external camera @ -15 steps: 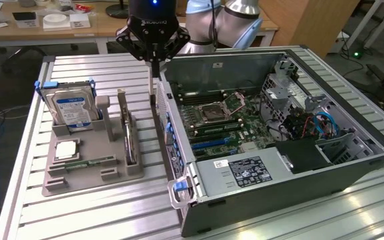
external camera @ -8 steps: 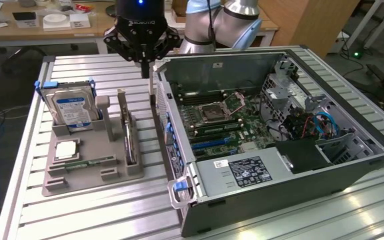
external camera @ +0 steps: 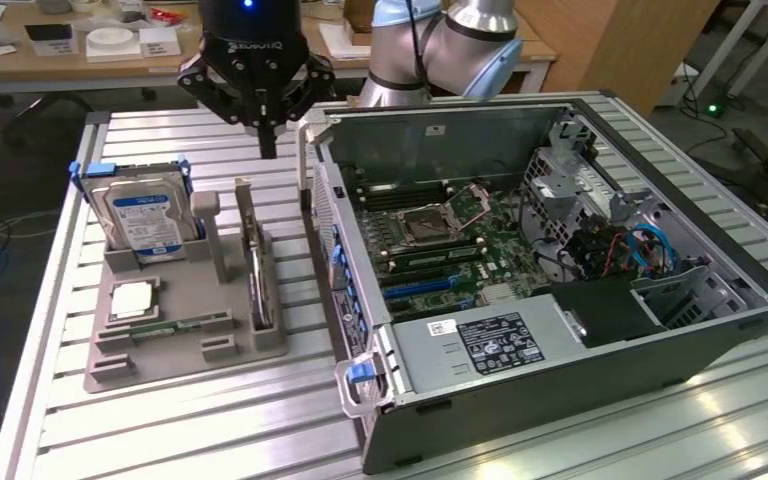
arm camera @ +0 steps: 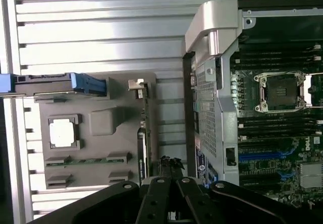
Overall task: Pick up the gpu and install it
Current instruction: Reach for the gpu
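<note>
The gpu (external camera: 259, 275) stands on its edge in a slot of the grey holder tray (external camera: 184, 290), its green board and silver bracket turned up. In the wrist view the gpu (arm camera: 143, 138) is a thin edge-on strip just ahead of my fingertips. My gripper (external camera: 268, 148) hangs above the table beside the tray, between it and the open computer case (external camera: 544, 330). Its fingers meet at a point with nothing in them. In the wrist view the gripper (arm camera: 170, 164) is shut and empty.
The tray (arm camera: 101, 118) also carries a silver hard drive (external camera: 144, 220) with a blue-white label, a processor chip (external camera: 133, 298) and a memory stick (external camera: 171, 325). Inside the case lies the motherboard (external camera: 438, 240) with blue slots (arm camera: 262, 157). A cluttered desk stands behind the table.
</note>
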`<action>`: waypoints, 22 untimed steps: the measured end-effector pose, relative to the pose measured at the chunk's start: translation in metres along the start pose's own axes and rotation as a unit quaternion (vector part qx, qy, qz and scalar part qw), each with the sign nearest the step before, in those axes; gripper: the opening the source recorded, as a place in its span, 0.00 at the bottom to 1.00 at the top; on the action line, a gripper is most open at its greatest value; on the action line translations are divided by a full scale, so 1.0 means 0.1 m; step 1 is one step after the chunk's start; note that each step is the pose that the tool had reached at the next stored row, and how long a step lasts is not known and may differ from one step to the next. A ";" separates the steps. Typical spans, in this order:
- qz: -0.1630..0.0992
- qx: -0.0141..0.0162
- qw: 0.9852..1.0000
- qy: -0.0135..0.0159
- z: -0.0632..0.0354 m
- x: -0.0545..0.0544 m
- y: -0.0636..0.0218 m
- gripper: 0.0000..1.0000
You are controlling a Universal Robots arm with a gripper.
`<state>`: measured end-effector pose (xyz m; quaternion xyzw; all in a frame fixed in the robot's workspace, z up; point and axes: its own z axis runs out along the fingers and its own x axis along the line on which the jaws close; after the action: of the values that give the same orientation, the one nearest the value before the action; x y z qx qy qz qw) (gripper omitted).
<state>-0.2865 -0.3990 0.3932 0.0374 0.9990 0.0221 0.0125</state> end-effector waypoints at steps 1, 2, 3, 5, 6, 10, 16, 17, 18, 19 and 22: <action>0.000 0.000 1.000 0.000 -0.001 0.03 -0.003 0.11; 0.000 0.000 1.000 0.000 -0.002 0.06 -0.005 0.11; 0.000 0.000 1.000 0.000 -0.003 0.08 -0.007 0.11; 0.000 0.000 1.000 0.000 -0.004 0.13 -0.011 0.11; 0.000 0.000 1.000 0.000 -0.004 0.16 -0.013 0.11; 0.000 0.000 1.000 0.000 -0.007 0.25 -0.020 0.11; 0.000 0.000 1.000 0.000 -0.010 0.41 -0.032 0.11; 0.000 0.000 1.000 0.000 -0.011 0.41 -0.032 0.11; 0.000 0.000 1.000 0.000 -0.011 0.41 -0.033 0.11; 0.000 0.000 1.000 0.000 -0.011 0.41 -0.032 0.11; 0.000 0.000 1.000 0.000 -0.011 0.41 -0.033 0.11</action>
<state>-0.3280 -0.3992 0.3932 0.0374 0.9990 0.0221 0.0125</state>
